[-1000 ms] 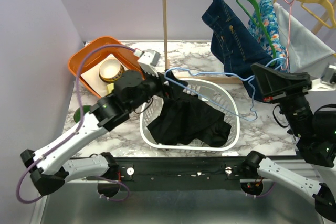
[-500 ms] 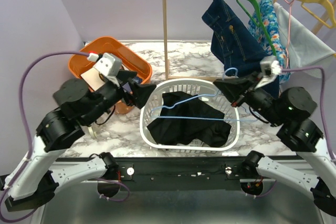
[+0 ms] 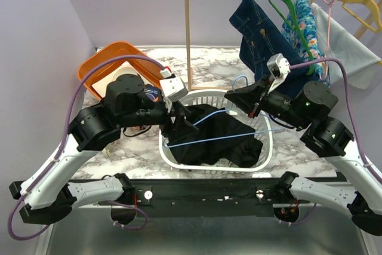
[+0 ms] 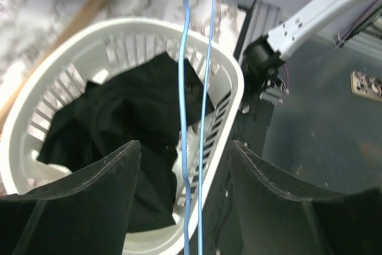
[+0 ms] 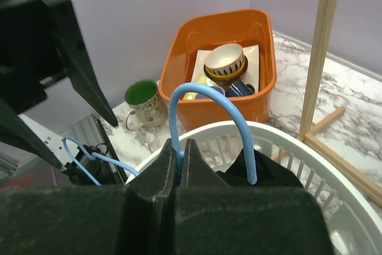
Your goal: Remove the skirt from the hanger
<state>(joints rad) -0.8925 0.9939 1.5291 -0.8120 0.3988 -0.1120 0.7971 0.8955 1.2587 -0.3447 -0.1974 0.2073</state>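
blue hanger (image 3: 215, 138) across the basket (image 3: 203, 166) mouth, above the black skirt (image 3: 230, 125)

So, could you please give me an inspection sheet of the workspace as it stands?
Surface: marbled table, partly covered.
Job's things: black skirt lies in the white basket; blue hanger is held above it.
Clutter: orange tub holding a bowl; mug beside it.
Pincers: right pincer shut on the hanger's neck; left pincer open, hanger wires between its fingers.
Cables: a purple cable loops over each arm.
Surroundings: wooden rack with jeans and other clothes on hangers; lilac walls.
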